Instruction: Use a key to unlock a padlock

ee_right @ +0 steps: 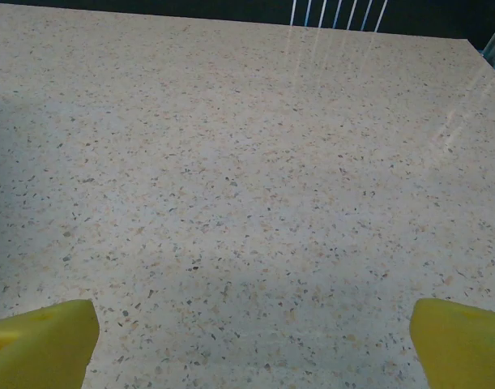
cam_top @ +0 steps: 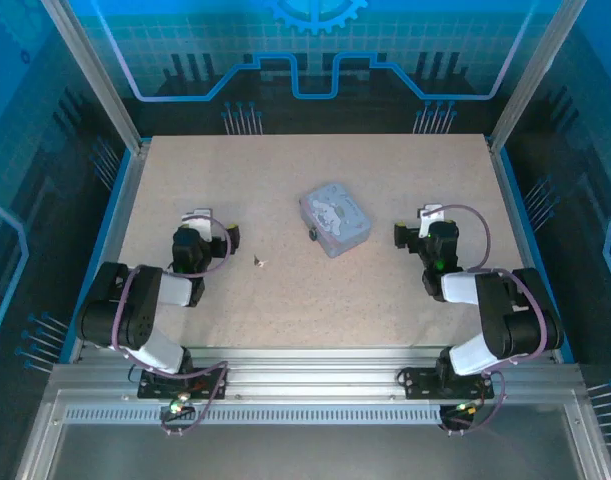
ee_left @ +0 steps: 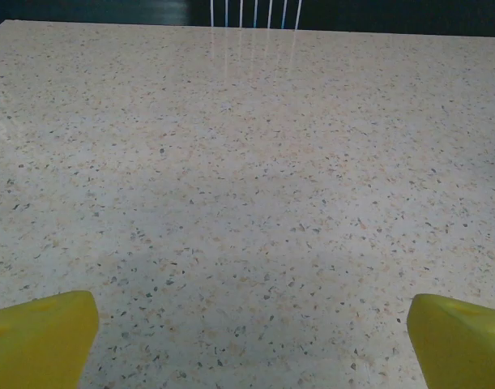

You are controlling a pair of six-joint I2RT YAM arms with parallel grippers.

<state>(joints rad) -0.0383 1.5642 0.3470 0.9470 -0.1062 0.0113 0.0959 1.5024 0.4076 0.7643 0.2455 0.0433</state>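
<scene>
The padlock (cam_top: 312, 235) is a tiny dark lock hanging at the near left edge of a pale blue tin box (cam_top: 335, 218) in the middle of the table. The key (cam_top: 259, 261), a thin silvery sliver, lies flat on the table to the left of the tin. My left gripper (cam_top: 215, 226) rests left of the key, open and holding nothing; its yellow fingertips (ee_left: 40, 336) stand far apart over bare table. My right gripper (cam_top: 415, 224) sits to the right of the tin, also open and holding nothing, with its yellow fingertips (ee_right: 462, 344) wide over bare table.
The speckled beige table (cam_top: 315, 300) is fenced by metal posts and blue panels at the left, right and back. Both arm bases stand on the rail at the near edge. Free surface lies between the two grippers, in front of the tin.
</scene>
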